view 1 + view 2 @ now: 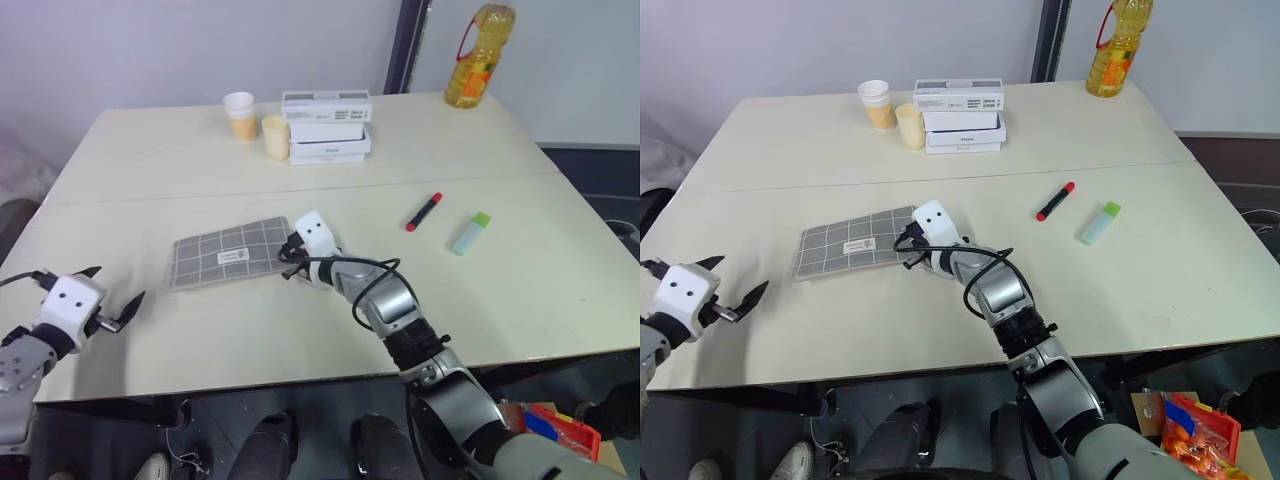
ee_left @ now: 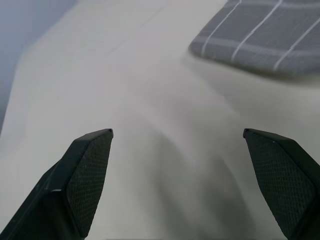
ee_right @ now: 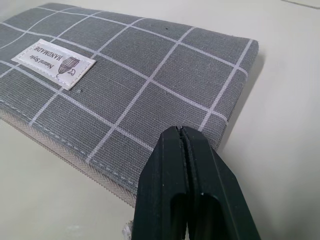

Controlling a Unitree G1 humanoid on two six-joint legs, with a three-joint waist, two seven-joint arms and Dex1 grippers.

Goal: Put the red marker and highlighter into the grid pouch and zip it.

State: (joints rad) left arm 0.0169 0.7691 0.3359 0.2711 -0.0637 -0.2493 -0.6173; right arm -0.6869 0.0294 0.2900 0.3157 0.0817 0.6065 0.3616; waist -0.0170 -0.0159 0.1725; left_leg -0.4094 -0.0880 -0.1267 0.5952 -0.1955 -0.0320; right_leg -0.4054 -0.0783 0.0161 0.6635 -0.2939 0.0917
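Grey grid pouch is laid flat on the desk, long axis left to right. Right hand, shut and apparently empty, is found at its right end; left hand, spread wide, empty, is well apart leftward. Red marker and highlighter are noted further right.

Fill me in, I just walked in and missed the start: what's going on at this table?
The right gripper is shut at the near right corner of the flat grey grid-lined fabric pouch. The left gripper hangs open, apart from it. The slim red marker and green-capped highlighter lie untouched on the table.
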